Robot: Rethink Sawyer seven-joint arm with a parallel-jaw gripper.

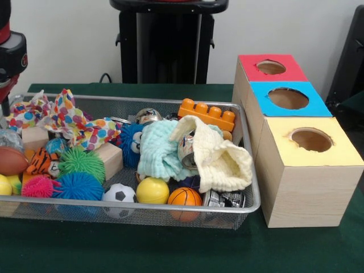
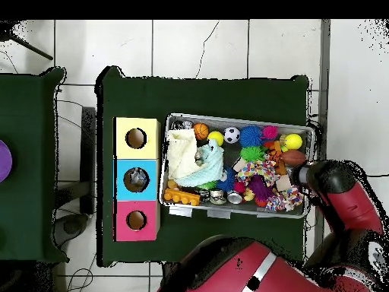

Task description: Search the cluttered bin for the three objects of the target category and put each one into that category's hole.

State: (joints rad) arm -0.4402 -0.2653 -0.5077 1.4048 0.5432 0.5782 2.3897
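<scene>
Gripper (image 1: 5,95) state cannot be told: in the front view only a red and black stretch of the arm shows, cut off by the picture's edge, and from overhead the arm's bulk covers its tip at the end of the wire bin (image 1: 250,196). Just beside it in the bin lie a polka-dot cloth (image 1: 74,122) and a brown football (image 1: 11,161), the latter clipped by the edge. Farther from it, past spiky balls, sit a soccer ball (image 1: 119,194), a yellow ball (image 1: 152,190) and a small basketball (image 1: 183,197) against the bin's wall. At the bin's far end from the gripper, a mint cloth (image 1: 156,148) and a cream cloth (image 1: 224,162) half wrap a shiny can (image 1: 186,151); a second can (image 1: 222,199) peeks out under the cream cloth, and an orange block (image 1: 207,114) rests behind them. Well apart from the gripper, beyond that end, stand the red box (image 1: 272,68), blue box (image 1: 290,98) and yellow box (image 1: 311,139), each with a round hole. Something greyish shows in the blue hole from overhead, too small to name.
</scene>
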